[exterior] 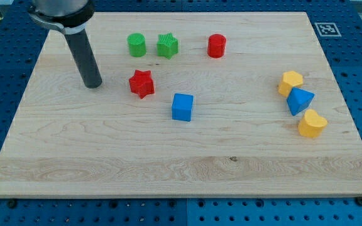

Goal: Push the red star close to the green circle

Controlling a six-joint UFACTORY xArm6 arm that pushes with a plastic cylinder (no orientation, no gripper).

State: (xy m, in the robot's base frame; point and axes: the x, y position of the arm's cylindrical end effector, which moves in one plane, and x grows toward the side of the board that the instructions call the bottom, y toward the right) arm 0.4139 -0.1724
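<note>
The wooden tabletop fills most of the frame, and the dark rod comes down in the upper left to rest my tip on it, just left of the red star and apart from it, with a small gap of bare wood between. The red star lies a little left of centre in the upper half, below and slightly right of the green circle, which sits near the top edge with the green star just beside it on its right. The main risk, as I judge it, is direction: from where my tip stands, a straight push would send the red star rightward, toward the blue cube, not up to the green circle; my tip likely needs to get beneath the star first. An off-centre contact could also spin the star aside, or drive it into the green star and scatter the pair. There are no fingers on this arm, so nothing opens, closes or holds; my tip touches only the tabletop.
</note>
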